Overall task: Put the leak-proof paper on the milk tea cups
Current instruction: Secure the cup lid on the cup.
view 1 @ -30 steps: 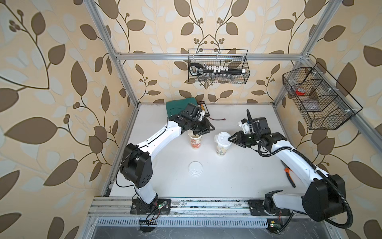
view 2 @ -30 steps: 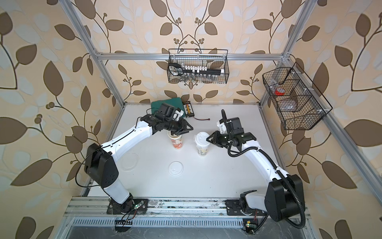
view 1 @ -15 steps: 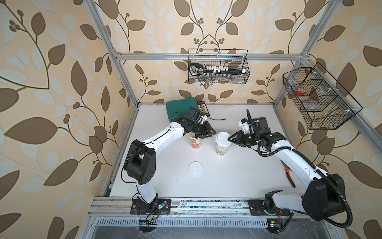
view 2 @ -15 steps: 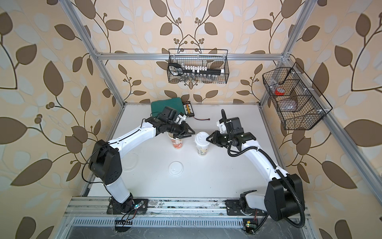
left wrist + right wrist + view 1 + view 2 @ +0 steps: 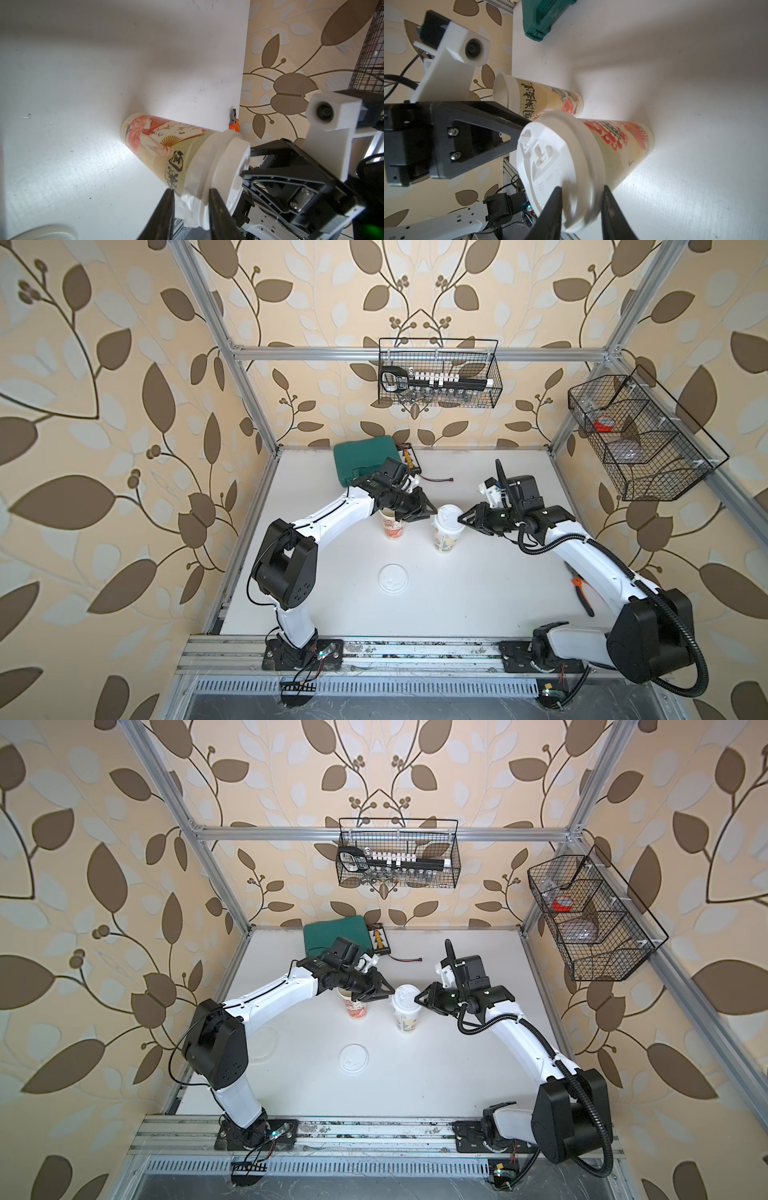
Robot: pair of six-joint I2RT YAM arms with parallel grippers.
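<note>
Right wrist view: open cup (image 5: pixel 542 97) possibly reads 国潮.

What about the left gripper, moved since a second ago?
Yes. In a top view the left gripper has moved slightly lower and closer to the lidded cup.

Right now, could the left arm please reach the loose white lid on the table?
Probably yes: the loose lid lies uncovered on the table near that arm, though the left gripper must leave the capped cup.
</note>
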